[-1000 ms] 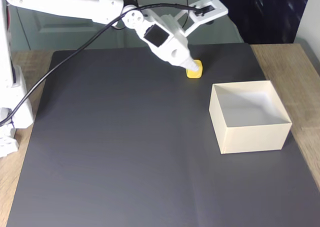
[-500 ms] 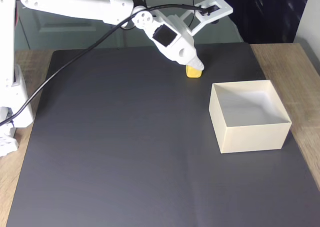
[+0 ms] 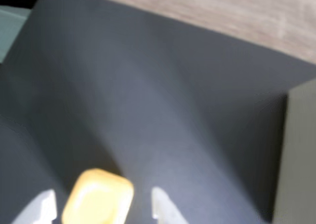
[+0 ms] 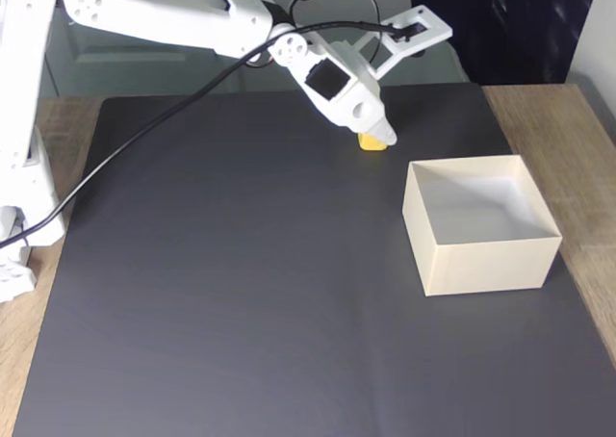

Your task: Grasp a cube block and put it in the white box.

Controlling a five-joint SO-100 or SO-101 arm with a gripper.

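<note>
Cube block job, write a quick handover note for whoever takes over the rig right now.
Pincer: open, fingers either side of the cube block in the wrist view, not closed on it.
Cube block: on the dark mat, near its far edge, partly hidden by the pincer in the fixed view.
White box: on the mat, to the right and nearer the camera, nothing in it.
Done: approach and straddle.
Left: close, lift, carry to the box, release.

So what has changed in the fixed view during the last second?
The tool moved right and slightly down, over the cube block, covering more of it. The wrist view shows the cube between the fingers; contact is unclear. The cube and white box stayed put.
</note>
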